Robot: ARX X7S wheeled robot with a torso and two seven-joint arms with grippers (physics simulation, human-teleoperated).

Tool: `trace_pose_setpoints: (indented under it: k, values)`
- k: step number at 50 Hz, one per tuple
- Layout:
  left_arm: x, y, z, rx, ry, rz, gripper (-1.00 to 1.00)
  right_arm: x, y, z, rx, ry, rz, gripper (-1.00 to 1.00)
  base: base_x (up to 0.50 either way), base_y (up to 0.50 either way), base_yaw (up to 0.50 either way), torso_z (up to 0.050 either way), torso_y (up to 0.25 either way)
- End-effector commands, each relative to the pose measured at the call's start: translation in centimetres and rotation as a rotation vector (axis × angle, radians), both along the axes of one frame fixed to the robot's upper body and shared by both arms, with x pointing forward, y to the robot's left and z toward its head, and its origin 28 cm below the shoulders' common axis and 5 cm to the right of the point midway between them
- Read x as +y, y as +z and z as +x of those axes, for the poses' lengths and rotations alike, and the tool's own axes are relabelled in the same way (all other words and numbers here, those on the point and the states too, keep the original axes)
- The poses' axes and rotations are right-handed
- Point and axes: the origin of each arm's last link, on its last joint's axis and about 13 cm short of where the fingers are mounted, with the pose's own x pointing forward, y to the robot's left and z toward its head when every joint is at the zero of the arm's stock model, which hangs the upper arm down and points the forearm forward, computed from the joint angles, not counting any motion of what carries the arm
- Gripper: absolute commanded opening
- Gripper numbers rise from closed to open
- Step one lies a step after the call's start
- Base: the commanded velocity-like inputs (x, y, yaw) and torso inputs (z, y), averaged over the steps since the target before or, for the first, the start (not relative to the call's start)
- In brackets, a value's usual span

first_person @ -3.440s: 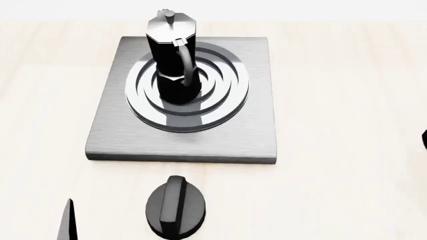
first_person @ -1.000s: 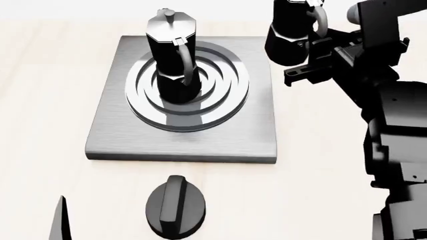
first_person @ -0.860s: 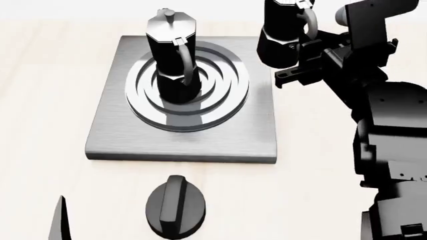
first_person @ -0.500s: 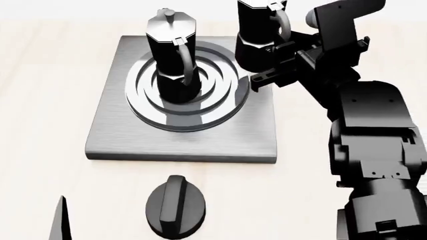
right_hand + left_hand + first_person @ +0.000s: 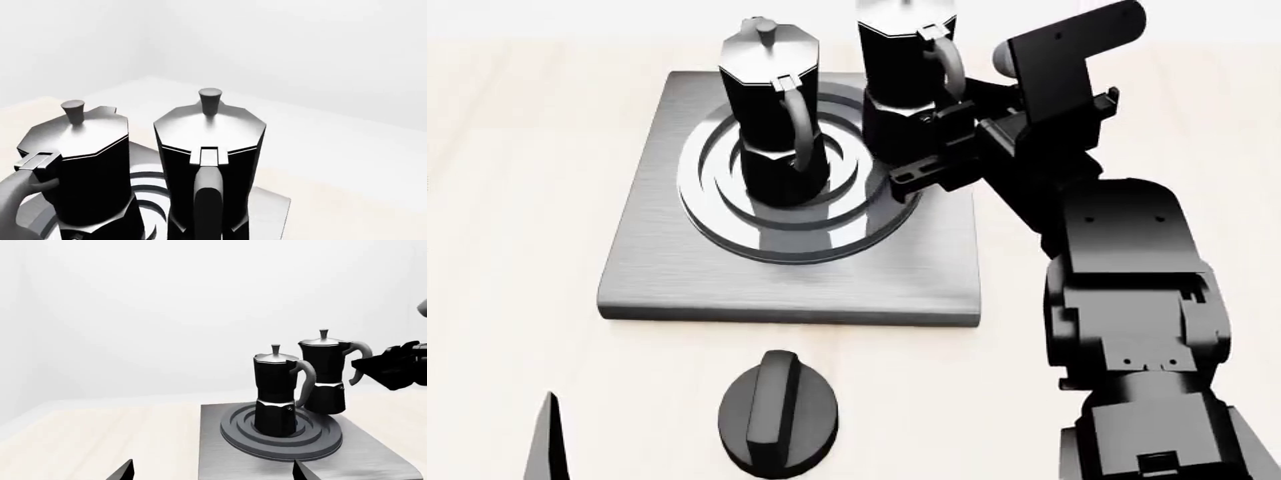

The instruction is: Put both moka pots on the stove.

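Now | right end effector (image 5: 941,150) | closed on second moka pot's (image 5: 905,95) handle

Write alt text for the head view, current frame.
The right gripper holds a black moka pot by its handle over the right side of the grey stove, beside a second moka pot standing on the burner rings. A black round knob lies on the pale table nearer the robot.

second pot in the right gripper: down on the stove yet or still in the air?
In the air, upright. The held pot hangs with its base above the stove rings, beside the seated pot, handle in the right gripper.
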Motion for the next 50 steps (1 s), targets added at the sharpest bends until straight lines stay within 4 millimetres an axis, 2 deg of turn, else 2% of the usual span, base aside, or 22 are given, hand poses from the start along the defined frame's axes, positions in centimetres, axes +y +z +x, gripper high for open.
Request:
trace_pose_setpoints:
  k: [1, 32, 41, 50]
  values:
    - [0.0, 0.0, 0.0, 0.0, 0.001, -0.001, 1.0, 0.9, 0.6, 0.2, -0.043, 0.015, 0.062, -1.0, 0.0, 0.0, 0.0, 0.0, 0.0]
    - [0.0, -0.1, 0.1, 0.0, 0.0, 0.001, 1.0, 1.5, -1.9, -0.2, -0.006, 0.027, 0.09, -1.0, 0.0, 0.0, 0.0, 0.0, 0.001]
    - [-0.1, -0.1, 0.0, 0.0, -0.002, 0.001, 1.0, 1.6, -3.8, -0.6, 0.016, 0.021, 0.112, -1.0, 0.0, 0.0, 0.0, 0.0, 0.0]
    - [-0.1, -0.1, 0.0, 0.001, -0.003, 0.001, 1.0, 1.6, -3.6, -0.6, 0.013, 0.024, 0.105, -1.0, 0.0, 0.0, 0.0, 0.0, 0.0]
